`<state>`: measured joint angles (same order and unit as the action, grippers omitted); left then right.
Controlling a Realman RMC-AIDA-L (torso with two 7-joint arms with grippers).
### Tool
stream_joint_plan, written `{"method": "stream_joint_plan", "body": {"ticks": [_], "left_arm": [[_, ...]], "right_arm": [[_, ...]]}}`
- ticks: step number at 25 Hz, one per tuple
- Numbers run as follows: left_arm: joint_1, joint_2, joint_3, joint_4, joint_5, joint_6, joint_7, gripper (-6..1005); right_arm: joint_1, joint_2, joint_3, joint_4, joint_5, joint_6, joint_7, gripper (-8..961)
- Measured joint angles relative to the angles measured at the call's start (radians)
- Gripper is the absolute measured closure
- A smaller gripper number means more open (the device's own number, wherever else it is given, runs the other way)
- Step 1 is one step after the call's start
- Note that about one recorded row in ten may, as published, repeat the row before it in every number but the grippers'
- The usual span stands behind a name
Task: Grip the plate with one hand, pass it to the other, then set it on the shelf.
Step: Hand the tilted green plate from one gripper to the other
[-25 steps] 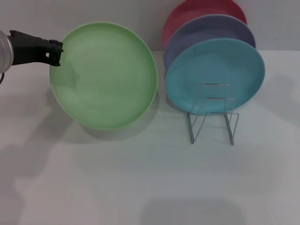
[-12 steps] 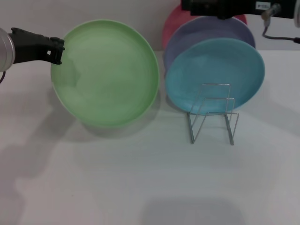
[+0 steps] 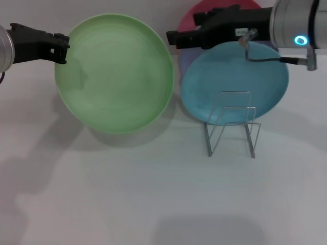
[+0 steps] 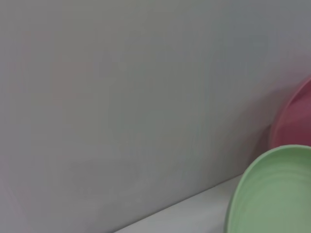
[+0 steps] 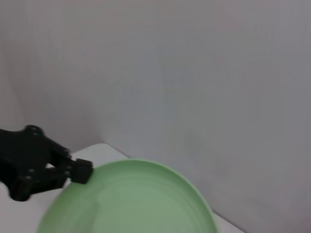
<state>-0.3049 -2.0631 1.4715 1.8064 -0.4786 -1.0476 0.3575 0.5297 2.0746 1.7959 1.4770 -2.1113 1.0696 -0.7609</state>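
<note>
The light-green plate [image 3: 115,74] is held up off the table, tilted with its face toward me. My left gripper [image 3: 62,48] is shut on its left rim. My right gripper [image 3: 171,38] reaches in from the right and sits just beside the plate's upper right rim. The right wrist view shows the plate [image 5: 131,199] with the left gripper [image 5: 80,171] clamped on its edge. The left wrist view shows part of the plate [image 4: 272,194]. The silver wire shelf [image 3: 232,122] stands on the table to the right.
A turquoise plate [image 3: 235,84] leans behind the shelf. A lavender plate [image 3: 186,56] behind it is mostly hidden by my right arm. A pink plate [image 3: 202,13] stands at the back against the wall. The table is white.
My right arm has come in from the upper right and moved left to the plate's right rim. The left gripper has lifted the plate slightly.
</note>
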Motion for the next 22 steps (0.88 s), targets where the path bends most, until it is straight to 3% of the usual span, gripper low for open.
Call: {"method": "stream_joint_plan", "body": {"ticks": [12, 22], "left_arm": [[0.0, -0.001, 0.007, 0.008, -0.003, 0.0, 0.0, 910], [-0.007, -0.002, 0.009, 0.008, -0.004, 0.0, 0.0, 905]], "right_arm": [[0.089, 0.0, -0.062, -0.176, -0.055, -0.142, -0.005, 128], [0.122, -0.001, -0.103, -0.237, -0.057, -0.217, -0.016, 128]]}}
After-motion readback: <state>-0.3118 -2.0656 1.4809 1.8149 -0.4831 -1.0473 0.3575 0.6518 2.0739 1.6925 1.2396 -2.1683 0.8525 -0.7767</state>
